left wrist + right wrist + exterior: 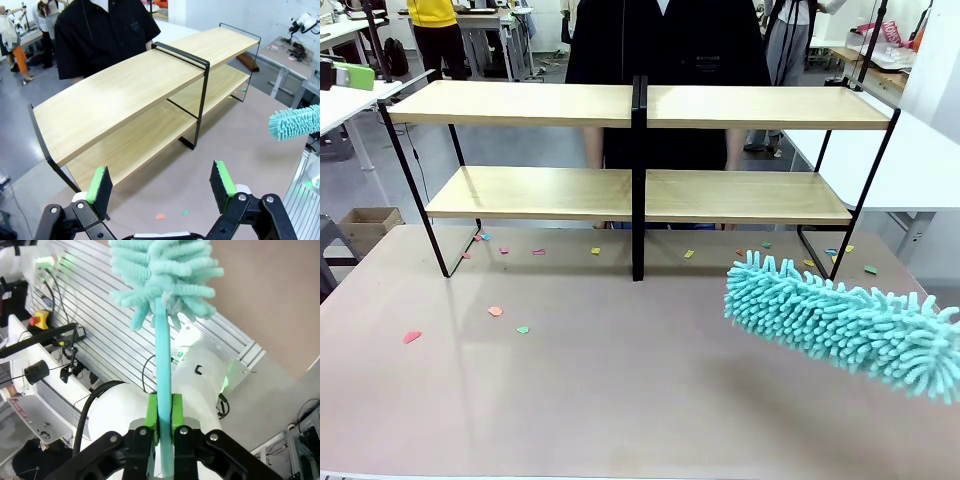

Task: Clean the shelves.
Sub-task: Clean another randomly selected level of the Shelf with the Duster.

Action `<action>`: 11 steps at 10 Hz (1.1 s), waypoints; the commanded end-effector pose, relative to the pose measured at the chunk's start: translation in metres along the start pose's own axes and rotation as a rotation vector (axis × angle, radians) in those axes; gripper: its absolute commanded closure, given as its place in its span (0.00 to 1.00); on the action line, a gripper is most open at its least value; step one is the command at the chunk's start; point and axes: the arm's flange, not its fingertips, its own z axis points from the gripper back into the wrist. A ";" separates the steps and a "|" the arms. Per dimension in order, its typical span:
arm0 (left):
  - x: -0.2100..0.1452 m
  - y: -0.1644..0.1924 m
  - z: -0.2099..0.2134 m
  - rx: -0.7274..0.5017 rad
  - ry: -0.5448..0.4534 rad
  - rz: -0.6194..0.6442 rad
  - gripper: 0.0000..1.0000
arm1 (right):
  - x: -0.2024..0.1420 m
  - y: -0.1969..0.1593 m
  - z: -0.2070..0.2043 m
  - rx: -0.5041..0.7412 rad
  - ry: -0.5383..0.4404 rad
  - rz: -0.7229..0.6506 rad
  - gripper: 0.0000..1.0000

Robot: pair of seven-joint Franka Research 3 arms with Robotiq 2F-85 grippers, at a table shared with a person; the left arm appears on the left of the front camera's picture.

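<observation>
Now I have my right gripper (161, 416) clamped on the teal duster (840, 322) by its handle so the fluffy head reaches out ahead toward the shelves (520, 104), while my left gripper (161, 187) hangs spread wide, empty, facing them.

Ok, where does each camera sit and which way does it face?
Front: fixed on the robot's side, facing across the table at the shelves and the person behind them; duster at picture right.
Left wrist: above the table, angled down at the shelves; left gripper open at the bottom.
Right wrist: faces back at white robot casing; right gripper shut on the duster's handle.
Shared: front and left wrist both show shelves, person, duster.
</observation>
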 end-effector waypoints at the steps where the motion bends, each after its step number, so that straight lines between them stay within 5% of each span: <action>1: -0.001 0.001 -0.002 -0.006 -0.005 0.004 0.00 | -0.006 0.009 0.011 -0.123 0.077 -0.005 0.88; 4: -0.001 0.001 -0.002 -0.006 -0.005 0.004 0.00 | 0.048 0.009 -0.016 -0.223 0.151 -0.027 0.88; 7: -0.001 0.001 -0.002 -0.006 -0.005 0.004 0.00 | 0.107 0.003 -0.054 -0.205 0.043 -0.026 0.88; 11: -0.001 0.001 -0.002 -0.006 -0.005 0.004 0.00 | 0.185 0.004 -0.119 -0.159 0.042 0.005 0.88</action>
